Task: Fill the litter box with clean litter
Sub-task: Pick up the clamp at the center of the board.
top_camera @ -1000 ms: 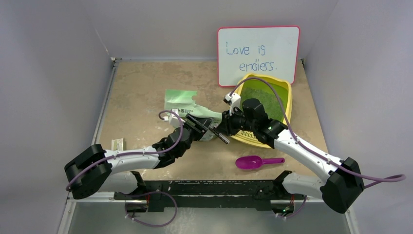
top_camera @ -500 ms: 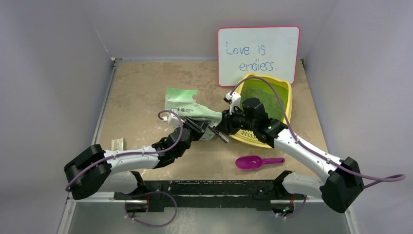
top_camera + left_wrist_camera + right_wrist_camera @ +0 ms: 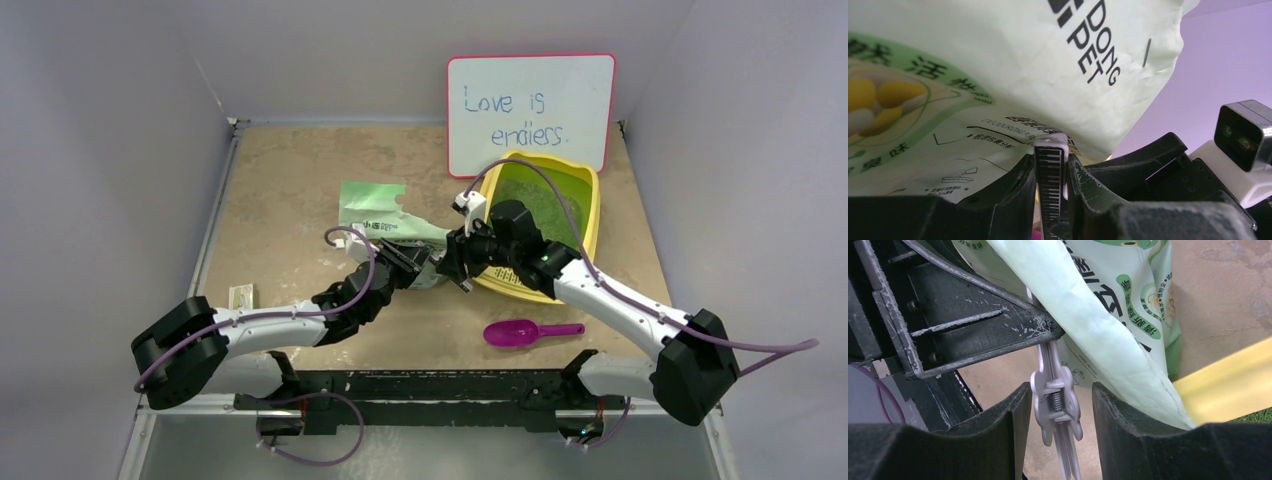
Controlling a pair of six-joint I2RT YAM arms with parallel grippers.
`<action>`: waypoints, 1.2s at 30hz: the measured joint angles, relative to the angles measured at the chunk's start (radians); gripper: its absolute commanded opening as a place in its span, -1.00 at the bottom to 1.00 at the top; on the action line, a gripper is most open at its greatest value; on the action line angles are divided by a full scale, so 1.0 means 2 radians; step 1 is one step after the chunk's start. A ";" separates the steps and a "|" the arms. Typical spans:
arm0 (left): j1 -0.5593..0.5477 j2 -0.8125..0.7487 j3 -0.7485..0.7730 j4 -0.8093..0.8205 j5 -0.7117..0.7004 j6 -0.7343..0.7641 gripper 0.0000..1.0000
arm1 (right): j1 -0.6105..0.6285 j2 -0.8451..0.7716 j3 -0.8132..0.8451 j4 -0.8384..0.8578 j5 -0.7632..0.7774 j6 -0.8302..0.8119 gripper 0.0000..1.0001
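Observation:
The yellow litter box [image 3: 594, 205] stands at the back right with green clean litter [image 3: 545, 205] in it; its rim [image 3: 1228, 385] and a little litter [image 3: 1259, 416] also show in the right wrist view. A pale green bag [image 3: 375, 212] lies left of the box. My left gripper [image 3: 1052, 157] is shut on a white clip [image 3: 1050, 172] with a black key pattern, fixed to the bag's edge [image 3: 998, 75]. My right gripper [image 3: 1060, 388] is open, its fingers standing either side of the clip's spring [image 3: 1055, 405] with gaps on both sides.
A magenta scoop [image 3: 520, 331] lies on the table in front of the litter box. A red-framed whiteboard [image 3: 530, 112] leans on the back wall behind the box. A small scrap [image 3: 240, 296] lies near the left edge. Both grippers meet by the box's near left corner.
The left jaws closed on the clip and have stayed there. The right jaws have spread apart off the clip, and the right arm has shifted slightly left.

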 measured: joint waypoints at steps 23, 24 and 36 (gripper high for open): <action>0.000 0.000 0.000 0.001 0.001 -0.003 -0.61 | -0.001 -0.023 0.010 -0.010 0.000 -0.008 -0.55; 0.000 0.000 0.000 0.001 0.001 -0.003 -0.47 | -0.001 -0.023 0.010 -0.010 0.000 -0.009 -0.64; -0.001 -0.005 0.000 -0.002 0.002 -0.004 -0.05 | 0.000 -0.023 0.010 -0.030 0.013 -0.012 -0.88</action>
